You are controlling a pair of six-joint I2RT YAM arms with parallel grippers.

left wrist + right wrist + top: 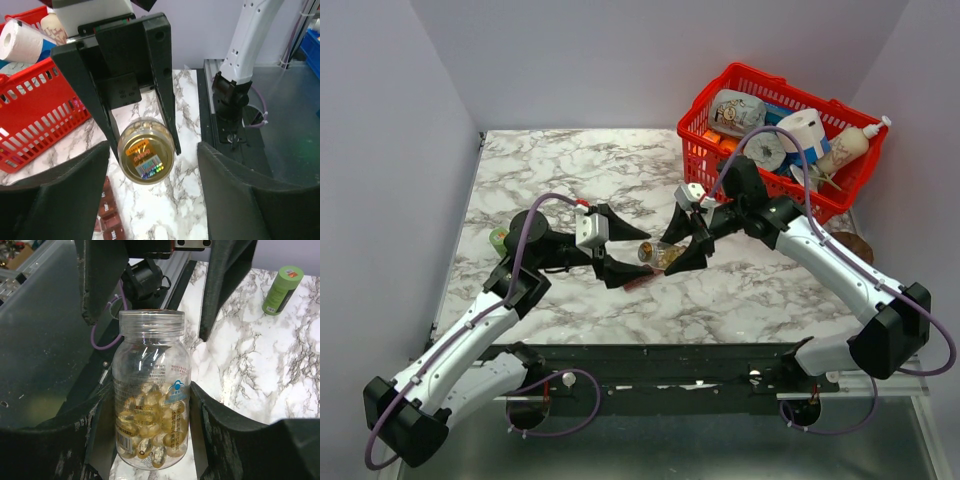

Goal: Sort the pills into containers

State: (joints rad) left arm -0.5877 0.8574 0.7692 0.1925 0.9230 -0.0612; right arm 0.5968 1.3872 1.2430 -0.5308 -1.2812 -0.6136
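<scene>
Right gripper (670, 252) pinching clear pill bottle (150, 405), long axis pointing at left gripper (635, 250), spread wide just opposite; pillbox (107, 215) lying beneath.

Print on bottle (150, 390) — illegible.

Bright, even light; sharp focus.

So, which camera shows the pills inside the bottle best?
The right wrist view. There the pills show as yellow capsules filling the lower part of the clear bottle, seen from the side. The left wrist view shows mostly the bottle's labelled lid, pills only at its edge. The top view shows a small blur.
</scene>
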